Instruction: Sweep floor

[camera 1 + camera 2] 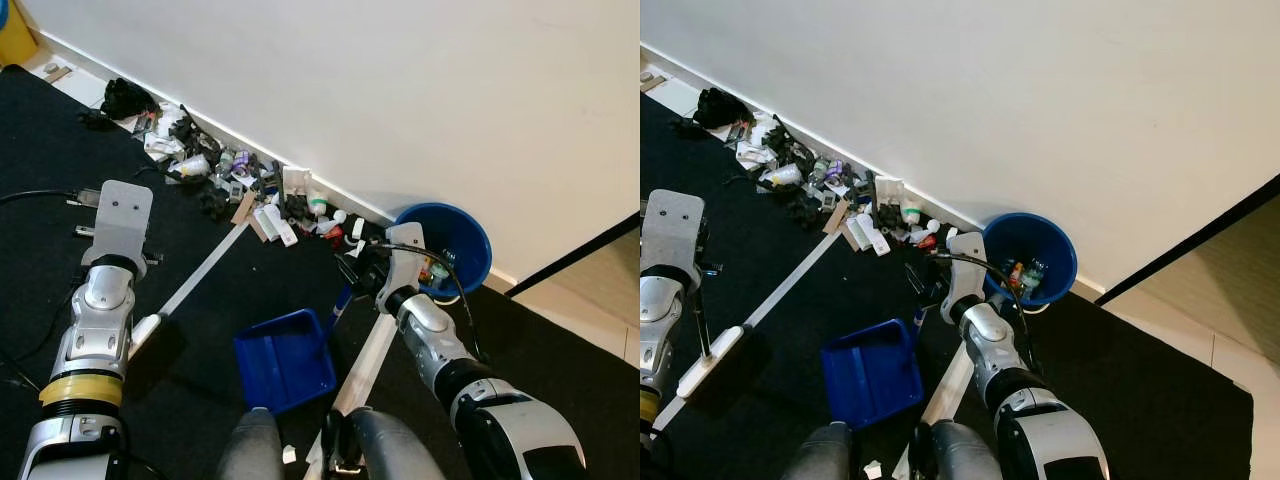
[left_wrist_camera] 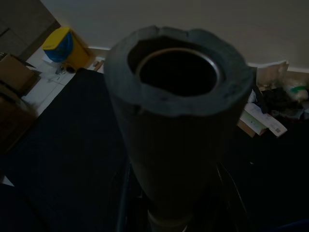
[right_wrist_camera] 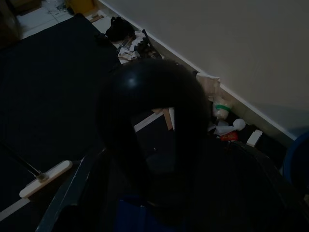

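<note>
- The left end effector (image 1: 112, 262) is wrapped around the broom handle (image 2: 176, 121), a dark tube whose hollow top end rises close before the wrist camera; its hold on the handle looks firm, though the fingers themselves are hidden.
- The broom's pale head (image 1: 708, 362) rests on the black carpet (image 1: 60, 140) below and just beside that end effector.
- The right end effector (image 1: 362, 268) grips the dark upright handle of the blue dustpan (image 1: 285, 358), whose tray lies flat on the carpet just below it.
- The litter pile (image 1: 230, 180), made of wrappers, small bottles and card scraps, lies along the skirting, ahead of both end effectors and well apart from the pan.
- The blue bin (image 1: 462, 240) stands just beyond the right end effector and already holds some rubbish.
- Judgement: the scraps look light and loose, likely to scatter or snag on carpet, so short firm strokes suit them.
- The broom is stiff and light; holding high on the handle gives reach but less pressure at the head.
</note>
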